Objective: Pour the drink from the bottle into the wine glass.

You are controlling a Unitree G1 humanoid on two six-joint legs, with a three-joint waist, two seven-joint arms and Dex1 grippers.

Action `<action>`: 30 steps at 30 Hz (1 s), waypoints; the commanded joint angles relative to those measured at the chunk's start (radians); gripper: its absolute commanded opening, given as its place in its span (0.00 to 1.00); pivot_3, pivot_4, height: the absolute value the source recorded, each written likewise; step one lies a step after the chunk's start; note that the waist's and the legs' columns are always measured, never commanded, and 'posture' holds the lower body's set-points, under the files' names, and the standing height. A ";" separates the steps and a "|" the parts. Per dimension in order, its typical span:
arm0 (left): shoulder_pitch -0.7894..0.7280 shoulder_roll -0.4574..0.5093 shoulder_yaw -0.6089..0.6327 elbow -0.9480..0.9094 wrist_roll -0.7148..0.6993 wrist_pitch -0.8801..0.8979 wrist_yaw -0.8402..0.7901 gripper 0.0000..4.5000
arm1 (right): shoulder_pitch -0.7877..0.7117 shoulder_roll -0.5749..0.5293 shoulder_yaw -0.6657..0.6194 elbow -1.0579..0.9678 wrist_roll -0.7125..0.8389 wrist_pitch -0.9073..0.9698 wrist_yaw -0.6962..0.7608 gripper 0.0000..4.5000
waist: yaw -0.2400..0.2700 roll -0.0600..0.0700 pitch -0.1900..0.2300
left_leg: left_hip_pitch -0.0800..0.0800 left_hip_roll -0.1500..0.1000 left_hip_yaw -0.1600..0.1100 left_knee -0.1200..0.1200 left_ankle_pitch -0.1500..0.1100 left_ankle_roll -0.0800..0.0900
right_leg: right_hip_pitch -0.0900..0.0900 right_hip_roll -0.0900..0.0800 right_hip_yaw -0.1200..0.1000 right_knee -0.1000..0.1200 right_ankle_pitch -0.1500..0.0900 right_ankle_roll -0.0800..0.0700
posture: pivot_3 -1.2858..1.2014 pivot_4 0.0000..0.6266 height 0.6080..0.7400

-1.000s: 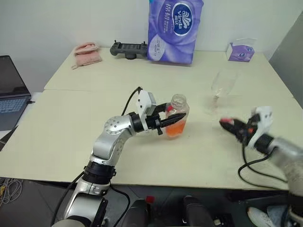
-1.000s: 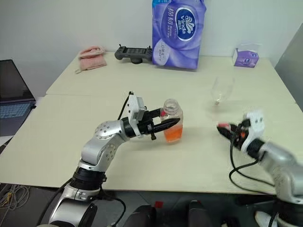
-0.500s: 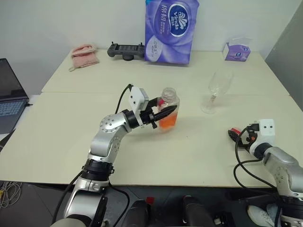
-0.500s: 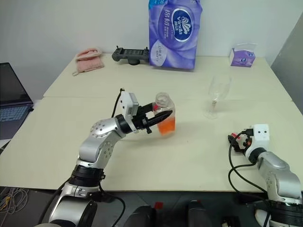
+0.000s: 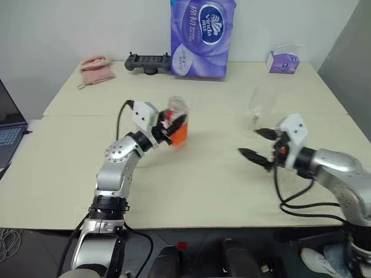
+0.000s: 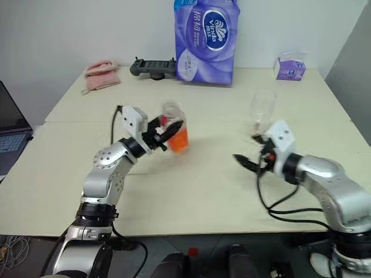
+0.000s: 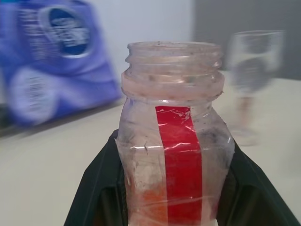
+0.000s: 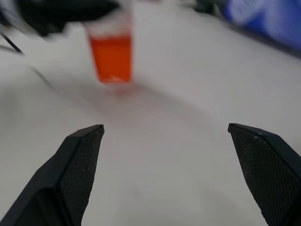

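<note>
Drink [image 5: 179, 134] is sitting low in the uncapped bottle [image 5: 176, 120], which the left end effector [image 5: 169, 124] is clamping well apart from the wine glass [image 5: 259, 107]; the right end effector [image 5: 255, 145] is gaping empty near the glass, risking knocking it over on the counter [image 5: 197, 185].

From the wine glass [image 5: 260, 109], I see open table [image 5: 197, 185] toward the bottle [image 5: 176, 120] in my left gripper [image 5: 171, 127]. My spread right gripper [image 5: 255, 145] hangs just in front of the glass. Behind it, well apart, a purple tissue pack [image 5: 200, 36] and small box [image 5: 283, 60] block the back edge.
</note>
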 commanded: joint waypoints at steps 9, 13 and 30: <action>-0.095 0.056 0.180 0.266 -0.007 -0.170 0.134 0.39 | -0.236 0.275 0.200 0.165 -0.176 -0.065 -0.125 1.00 | 0.037 -0.001 -0.001 | -0.005 0.004 -0.002 0.000 -0.001 -0.003 | -0.003 -0.003 -0.004 -0.004 0.002 -0.001 | 0.52 0.24 1.00; -0.085 0.065 0.169 0.304 0.013 -0.203 0.136 0.39 | -0.225 0.284 0.205 0.154 -0.184 -0.055 -0.114 1.00 | 0.035 -0.001 -0.001 | -0.004 -0.002 -0.002 0.000 -0.001 -0.003 | -0.003 -0.003 -0.003 -0.003 0.002 -0.001 | 0.52 0.24 1.00; -0.016 0.050 0.175 0.235 0.008 -0.142 0.232 0.99 | -0.163 0.241 0.186 0.145 -0.205 -0.043 -0.106 1.00 | 0.015 -0.001 -0.001 | -0.002 0.003 -0.003 0.000 -0.001 -0.003 | -0.002 0.002 -0.003 0.000 0.003 -0.003 | 0.52 0.24 1.00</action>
